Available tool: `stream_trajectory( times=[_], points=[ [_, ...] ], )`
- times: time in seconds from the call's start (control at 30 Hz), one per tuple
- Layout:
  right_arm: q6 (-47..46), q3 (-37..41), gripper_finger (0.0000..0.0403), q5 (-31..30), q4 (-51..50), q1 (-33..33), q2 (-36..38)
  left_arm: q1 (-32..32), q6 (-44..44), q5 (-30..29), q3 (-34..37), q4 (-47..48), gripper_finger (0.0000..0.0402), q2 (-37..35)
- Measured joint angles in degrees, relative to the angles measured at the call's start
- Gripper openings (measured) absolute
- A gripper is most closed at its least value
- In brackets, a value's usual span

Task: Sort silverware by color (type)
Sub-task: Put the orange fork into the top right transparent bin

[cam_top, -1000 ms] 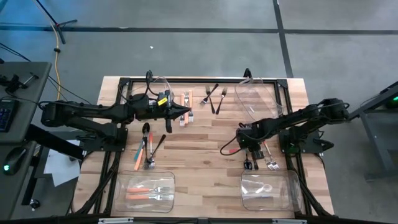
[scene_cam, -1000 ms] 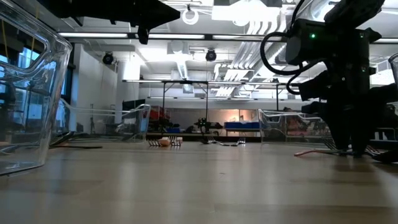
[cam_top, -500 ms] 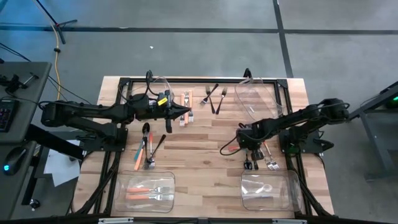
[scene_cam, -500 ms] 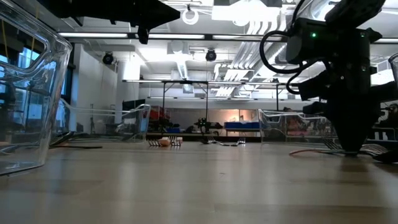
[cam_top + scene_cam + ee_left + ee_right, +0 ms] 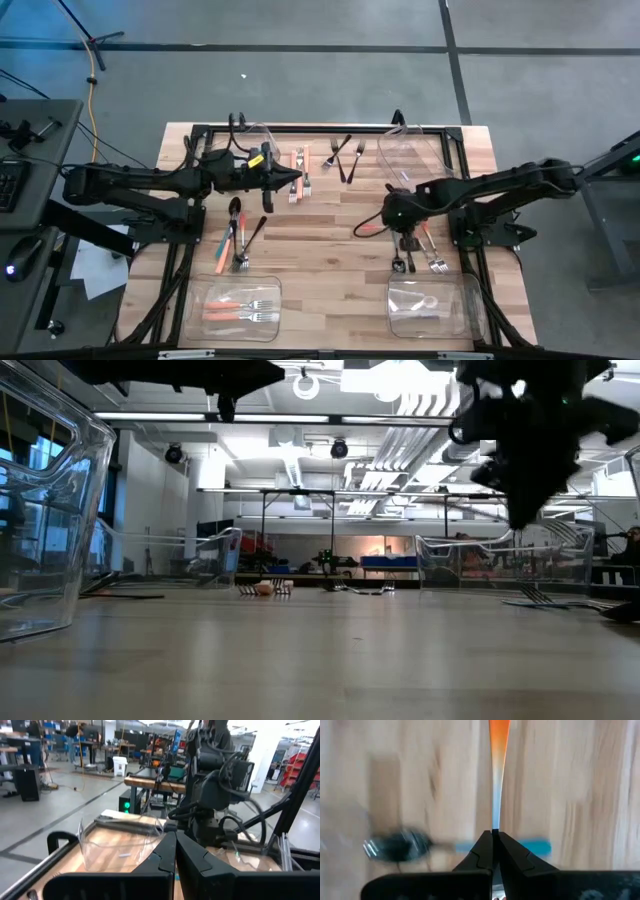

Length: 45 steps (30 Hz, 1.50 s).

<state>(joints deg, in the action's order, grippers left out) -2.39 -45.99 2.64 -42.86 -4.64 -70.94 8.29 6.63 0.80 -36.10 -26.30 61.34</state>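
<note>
My right gripper [image 5: 390,222] [image 5: 495,831] hangs over the table's right half, shut on an orange-handled piece of silverware [image 5: 372,228]. Under it on the wood lies a teal-handled piece [image 5: 535,846] with a dark head. More forks [image 5: 428,256] lie just nearer the front edge. My left gripper [image 5: 300,180] [image 5: 175,837] is shut with nothing in it and points level toward the right. It stands beside the orange-handled forks [image 5: 300,160] at the far middle. Black forks [image 5: 345,155] lie farther right. A mixed group [image 5: 238,232] rests on the left. My right gripper pinches the piece between its two fingertips at the pale narrow part [image 5: 495,822] below the orange handle. The fingers hide whatever lies past that. They come from above, slanting down, in line with the piece. The handle [image 5: 499,740] sticks out beyond the fingertips, clear of the table.
A clear bin [image 5: 235,305] at the near left holds orange-handled forks. Another bin [image 5: 435,305] stands at the near right with a pale spoon in it. Two more clear bins [image 5: 415,155] [image 5: 258,138] are at the far right and far left. Bare wood lies in the middle.
My right gripper has risen from the table and tipped a little. The orange-handled piece, which lay on the wood by its fingers, has gone up with it and is lifted clear.
</note>
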Motion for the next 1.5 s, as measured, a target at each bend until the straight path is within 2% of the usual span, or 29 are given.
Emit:
stream_trajectory(
  times=[0.13, 0.23, 0.4, 0.53, 0.67, 0.9, 1.5],
  points=[
    [-3.34, 3.97, 0.0001, 4.46, 15.11, 0.0, 1.94, -0.01, -0.28, 0.02, 0.0, 0.47, 0.0, -2.28],
    [-6.57, 8.59, 0.0001, 4.89, 31.84, -0.02, 1.53, 0.0, -0.27, -0.02, 0.01, 2.07, 0.0, -3.63],
    [-10.94, 14.15, 0.0001, -1.11, 60.73, 1.87, -2.93, -0.02, 0.31, -1.06, 0.02, 2.86, 0.0, -4.16],
    [-12.16, 13.0, 0.0, -2.59, 72.7, 4.46, -7.5, 0.0, 0.85, -1.27, 0.02, 2.78, 0.0, -3.53],
    [-11.66, 8.11, 0.0, -1.96, 74.85, 6.46, -9.71, -0.01, 1.78, -1.27, 0.04, 2.32, 0.0, -3.41],
    [-9.14, 1.94, 0.0, 3.49, 74.85, 8.98, -10.08, -0.02, 3.65, 0.28, 0.04, 0.52, 0.0, -3.35],
    [-9.69, 1.47, 0.0, 4.33, 74.67, 10.05, -9.96, -0.09, 3.69, 0.42, 0.04, 0.26, 0.0, -3.37]
  ],
)
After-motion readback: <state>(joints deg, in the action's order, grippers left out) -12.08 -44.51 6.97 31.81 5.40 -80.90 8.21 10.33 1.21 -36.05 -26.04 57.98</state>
